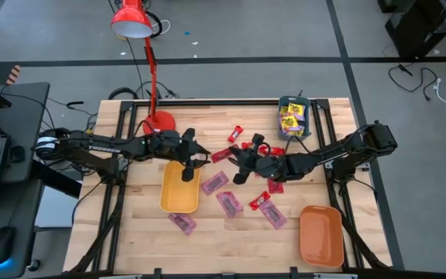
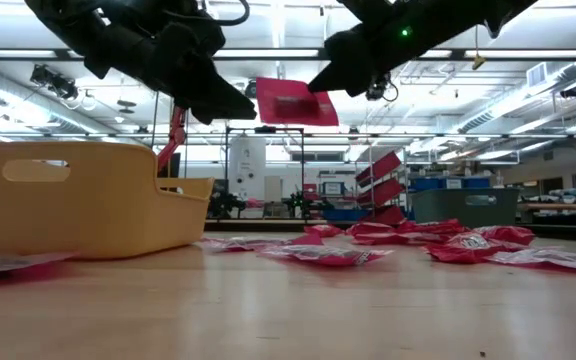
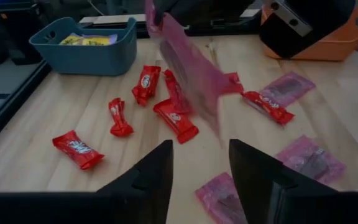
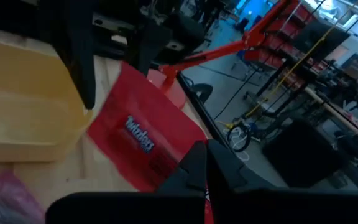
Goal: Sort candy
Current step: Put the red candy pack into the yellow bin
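The right gripper (image 4: 205, 163) has its fingers pinched on one end of a pinkish-red packet (image 2: 293, 103), holding it in the air between the arms, just beside the yellow tray (image 1: 180, 187). The left gripper (image 3: 199, 171) faces it, fingers spread and empty, seemingly ready to take it or just letting go. The packet hangs on edge, its long axis reaching from the right fingers toward the left ones. Other candy lies flat on the counter (image 1: 231, 236).
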Robot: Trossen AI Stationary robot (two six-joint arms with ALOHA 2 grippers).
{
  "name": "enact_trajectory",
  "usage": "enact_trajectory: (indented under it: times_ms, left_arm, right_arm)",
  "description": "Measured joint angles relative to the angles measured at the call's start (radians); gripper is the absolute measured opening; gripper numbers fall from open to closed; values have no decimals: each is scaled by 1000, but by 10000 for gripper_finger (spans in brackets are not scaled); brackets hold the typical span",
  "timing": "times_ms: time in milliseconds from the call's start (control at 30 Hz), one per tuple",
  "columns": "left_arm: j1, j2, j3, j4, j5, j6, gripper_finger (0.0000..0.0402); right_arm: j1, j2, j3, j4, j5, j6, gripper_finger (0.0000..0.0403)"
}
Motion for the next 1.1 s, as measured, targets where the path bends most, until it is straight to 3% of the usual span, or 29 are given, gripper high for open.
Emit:
enact_trajectory:
  times_ms: [500, 700, 833, 1033, 1100]
  left_arm:
    - [0, 0, 0, 141, 4, -44, 173]
    - [0, 0, 0, 162, -45, -68, 168]
    - [0, 0, 0, 163, -45, -64, 134]
    - [0, 0, 0, 160, -55, -63, 21]
    - [0, 0, 0, 160, -56, -64, 9]
  right_arm:
    - [-21, 0, 0, 91, 0, -44, 0]
    - [-21, 0, 0, 128, -1, -54, 0]
    - [-21, 0, 0, 127, -2, -54, 0]
    - [-21, 0, 0, 125, -4, -34, 0]
    - [-21, 0, 0, 124, -4, -27, 0]
